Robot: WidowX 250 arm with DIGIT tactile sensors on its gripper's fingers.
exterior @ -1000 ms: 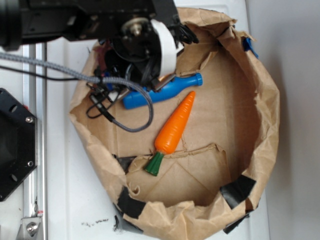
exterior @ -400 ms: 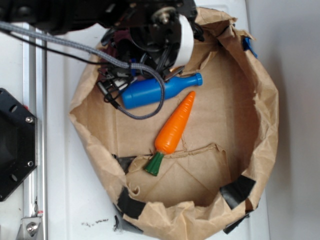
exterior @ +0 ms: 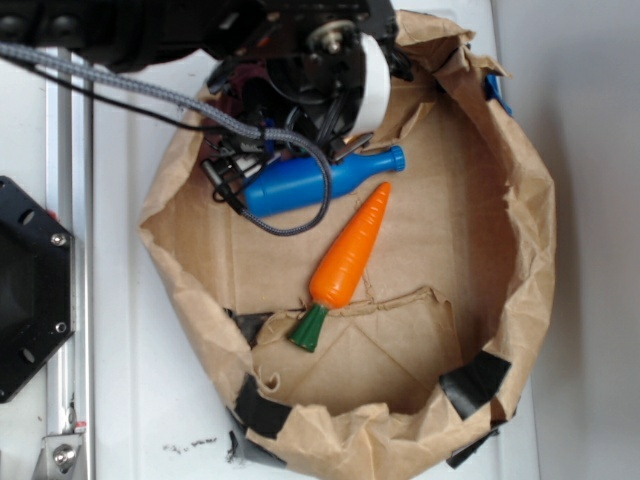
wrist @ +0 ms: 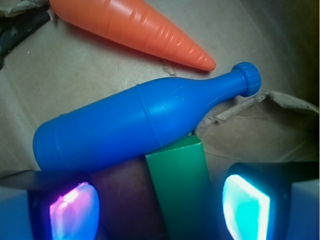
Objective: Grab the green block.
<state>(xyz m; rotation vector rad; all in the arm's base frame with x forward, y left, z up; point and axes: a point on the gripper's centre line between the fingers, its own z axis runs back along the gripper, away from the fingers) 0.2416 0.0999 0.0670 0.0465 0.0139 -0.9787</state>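
The green block (wrist: 180,190) is a flat smooth slab that shows only in the wrist view. It lies between my two glowing pads, its far end tucked against the blue bottle (wrist: 140,125). My gripper (wrist: 160,210) is open, with a gap between the block and the pads on each side. The right pad (wrist: 245,200) is closer to the block than the left pad (wrist: 75,212). A dark maroon thing (wrist: 125,195) lies beside the block on its left. In the exterior view the arm (exterior: 320,60) hides the block and the fingers.
Everything sits in a crumpled brown paper bin (exterior: 540,250) with raised walls. An orange carrot (exterior: 350,250) with a dark green stem (exterior: 310,328) lies just past the blue bottle (exterior: 310,182). A grey cable (exterior: 290,215) loops over the bottle's body.
Over the last second the arm shifted right across the bin's far-left rim. It has barely moved in the last half second. The bottle and carrot have stayed put.
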